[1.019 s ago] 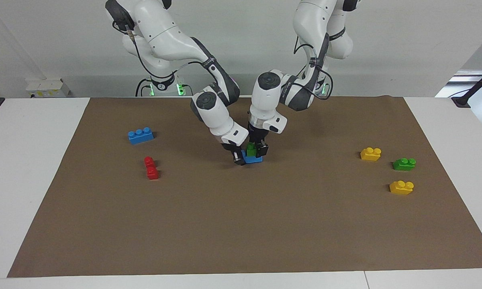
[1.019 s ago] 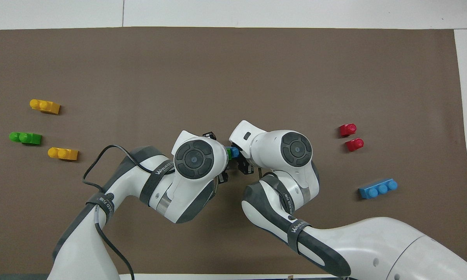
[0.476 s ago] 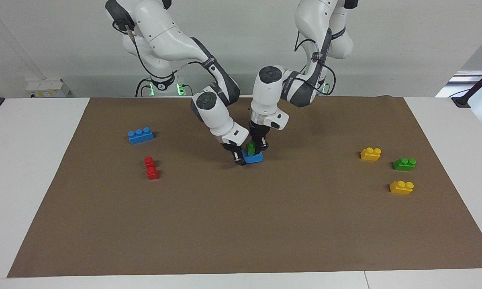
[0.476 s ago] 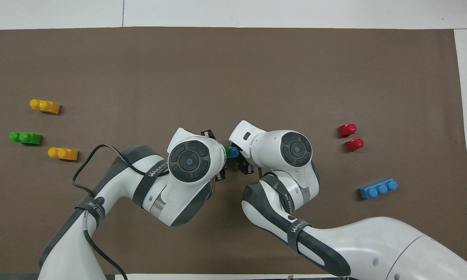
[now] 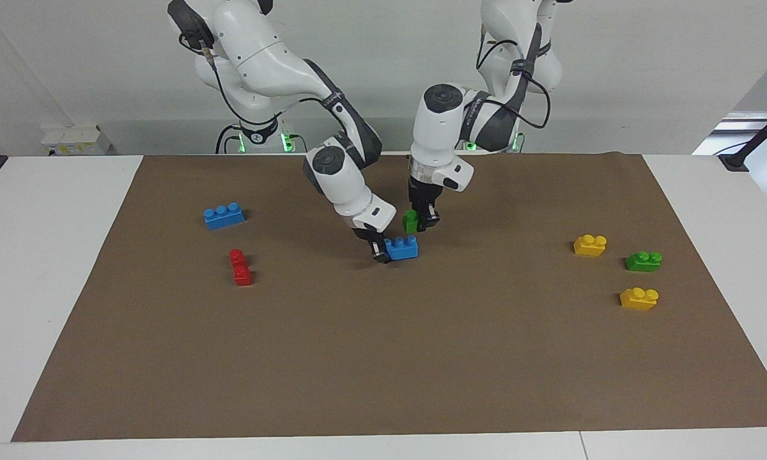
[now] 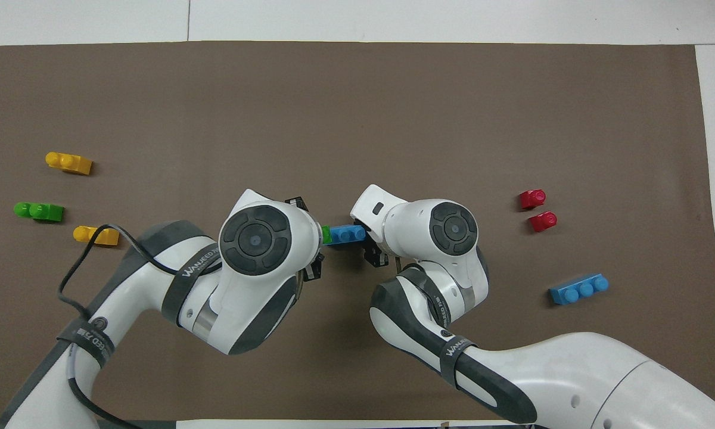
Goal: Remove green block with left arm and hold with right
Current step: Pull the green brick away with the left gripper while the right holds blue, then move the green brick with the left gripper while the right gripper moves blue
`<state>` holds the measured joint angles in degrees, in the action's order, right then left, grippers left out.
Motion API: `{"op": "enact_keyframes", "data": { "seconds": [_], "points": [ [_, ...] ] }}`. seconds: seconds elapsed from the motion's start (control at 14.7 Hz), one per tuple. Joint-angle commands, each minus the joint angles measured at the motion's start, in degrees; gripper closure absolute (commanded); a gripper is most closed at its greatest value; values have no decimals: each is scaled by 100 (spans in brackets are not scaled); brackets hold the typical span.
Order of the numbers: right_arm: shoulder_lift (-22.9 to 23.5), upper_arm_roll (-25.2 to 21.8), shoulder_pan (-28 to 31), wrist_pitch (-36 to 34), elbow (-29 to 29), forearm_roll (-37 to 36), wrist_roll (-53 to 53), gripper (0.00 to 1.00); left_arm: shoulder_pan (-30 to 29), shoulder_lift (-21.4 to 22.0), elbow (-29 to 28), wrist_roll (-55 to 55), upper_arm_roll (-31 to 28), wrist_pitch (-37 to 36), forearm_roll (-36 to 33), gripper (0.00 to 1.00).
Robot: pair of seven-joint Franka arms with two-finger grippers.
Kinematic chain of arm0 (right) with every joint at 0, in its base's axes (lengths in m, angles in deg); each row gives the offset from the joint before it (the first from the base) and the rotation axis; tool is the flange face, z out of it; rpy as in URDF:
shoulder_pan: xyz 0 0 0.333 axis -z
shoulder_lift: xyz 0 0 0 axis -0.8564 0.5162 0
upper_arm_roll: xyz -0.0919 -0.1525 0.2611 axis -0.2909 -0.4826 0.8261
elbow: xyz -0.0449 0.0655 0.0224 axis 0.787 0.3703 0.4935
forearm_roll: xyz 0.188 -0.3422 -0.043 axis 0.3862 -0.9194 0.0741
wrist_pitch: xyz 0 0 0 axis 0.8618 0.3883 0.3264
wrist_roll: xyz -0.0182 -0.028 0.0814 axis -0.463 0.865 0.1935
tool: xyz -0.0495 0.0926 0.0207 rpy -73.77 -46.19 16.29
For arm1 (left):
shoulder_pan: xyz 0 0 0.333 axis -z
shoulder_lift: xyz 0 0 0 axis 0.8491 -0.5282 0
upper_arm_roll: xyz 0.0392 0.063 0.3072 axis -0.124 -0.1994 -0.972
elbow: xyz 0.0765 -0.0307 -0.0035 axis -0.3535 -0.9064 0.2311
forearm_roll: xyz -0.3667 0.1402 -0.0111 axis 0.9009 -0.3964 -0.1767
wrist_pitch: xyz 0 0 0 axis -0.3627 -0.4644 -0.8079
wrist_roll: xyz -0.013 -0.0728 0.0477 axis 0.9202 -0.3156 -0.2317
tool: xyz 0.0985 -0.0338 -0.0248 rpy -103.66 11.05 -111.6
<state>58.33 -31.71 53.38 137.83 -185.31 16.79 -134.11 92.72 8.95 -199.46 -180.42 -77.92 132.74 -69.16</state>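
Observation:
The green block (image 5: 411, 222) hangs in the air just above the mat, and my left gripper (image 5: 417, 224) is shut on it. It is apart from the blue brick (image 5: 402, 248) that lies flat on the mat below it. My right gripper (image 5: 378, 251) is shut on that blue brick's end toward the right arm's side. In the overhead view only a sliver of the green block (image 6: 326, 234) shows beside the blue brick (image 6: 347, 233); the left arm's wrist hides the left gripper there.
A second green block (image 5: 643, 260) lies between two yellow bricks (image 5: 590, 245) (image 5: 638, 298) at the left arm's end of the brown mat (image 5: 383, 358). Two red bricks (image 5: 240, 268) and a longer blue brick (image 5: 224, 216) lie toward the right arm's end.
The left gripper shut on the green block, pulled it up off the blue brick and moved toward the left arm's side. The right gripper kept its hold on the blue brick.

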Motion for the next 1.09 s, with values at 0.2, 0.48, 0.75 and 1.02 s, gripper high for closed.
{"op": "enact_keyframes", "data": {
  "seconds": [0.2,0.48,0.75,1.02],
  "points": [
    [111,99,114,98,57,27,-66,99,-1024,138,-173,1864,31,-301,-29,100],
    [111,99,132,72,57,61,-57,100,-1693,138,-226,3138,31,-293,14,100],
    [67,99,255,-533,512,88,-49,100,-2290,217,-524,4194,31,-223,32,100],
    [-170,99,429,-1193,733,97,48,100,-2870,261,-779,5230,31,23,32,100]
  ]
}}
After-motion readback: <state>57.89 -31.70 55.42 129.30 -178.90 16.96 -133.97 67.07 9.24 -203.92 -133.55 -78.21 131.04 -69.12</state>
